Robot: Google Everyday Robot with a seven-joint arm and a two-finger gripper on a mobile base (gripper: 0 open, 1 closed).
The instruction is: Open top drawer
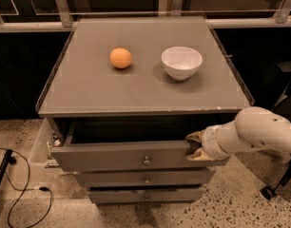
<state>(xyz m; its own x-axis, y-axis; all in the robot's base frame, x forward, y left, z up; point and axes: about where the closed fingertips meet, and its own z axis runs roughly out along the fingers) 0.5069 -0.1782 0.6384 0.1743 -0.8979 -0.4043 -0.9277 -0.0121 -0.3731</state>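
Note:
The top drawer [121,156] is the widest grey drawer, under the cabinet's top. It stands pulled out part way, with a dark gap above its flat front and a small metal knob [146,161] at its centre. My gripper [196,145] is at the right end of the drawer front, fingers above and below the panel's top edge. The white arm [259,134] reaches in from the right.
An orange ball [121,58] and a white bowl [181,62] sit on the grey cabinet top [88,89]. Two narrower drawer fronts [145,178] are shut below. A black cable [22,194] lies on the floor at left. A chair base [278,184] stands at right.

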